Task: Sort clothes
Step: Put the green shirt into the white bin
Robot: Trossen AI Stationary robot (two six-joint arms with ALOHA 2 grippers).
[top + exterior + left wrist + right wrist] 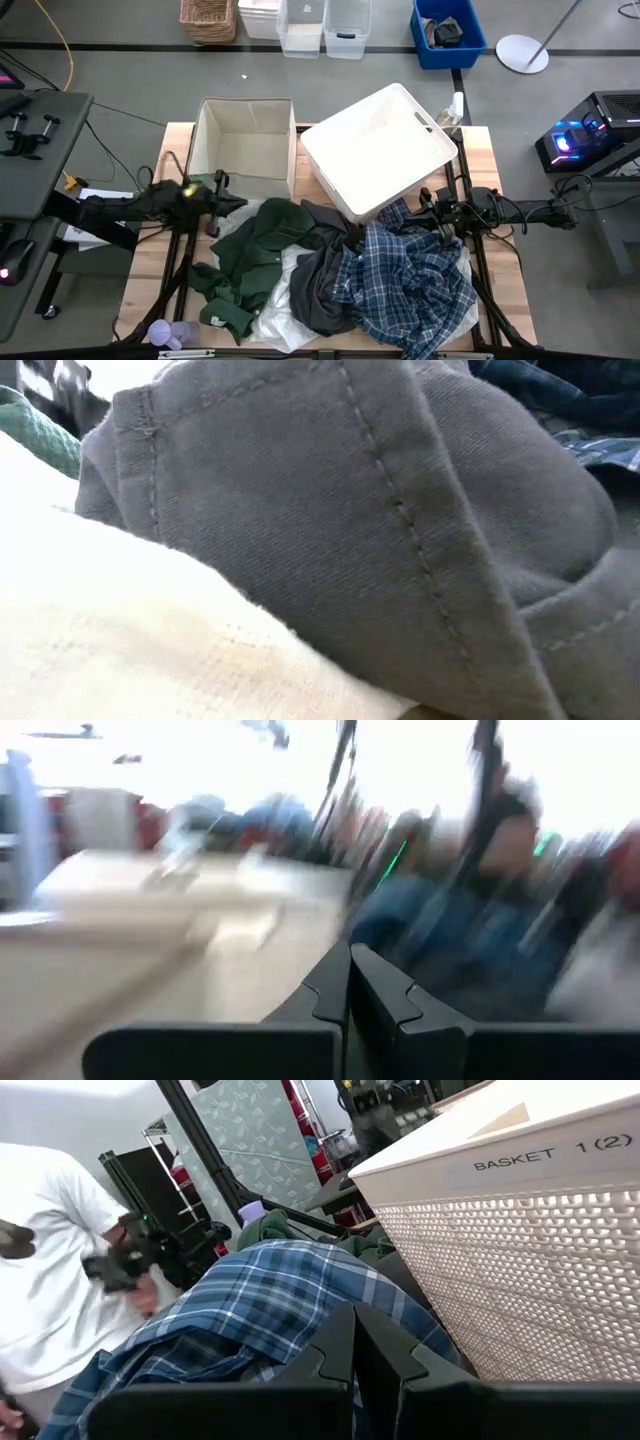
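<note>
We count four garments heaped at the table's six o'clock: one dark green garment (252, 252), one dark grey garment (322, 280), one plaid shirt (415, 282), one white garment (282, 318). Left gripper (232, 202) and right gripper (412, 212) are both clenched empty.

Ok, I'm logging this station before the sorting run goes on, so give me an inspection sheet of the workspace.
Surface: wooden table, mostly covered.
Job's things: clothes heaped at the front: dark green garment, dark grey garment, plaid shirt, white garment underneath.
Containers: beige bin and white basket at the back, nothing seen inside either.
Clutter: purple object at the front left edge.
Grippers: left gripper shut, above the green garment's edge; right gripper shut, over the plaid shirt by the basket.
Cables: yellow cable on the floor.
Surroundings: blue crate, clear tubs, wicker basket; a person in a white shirt nearby.
</note>
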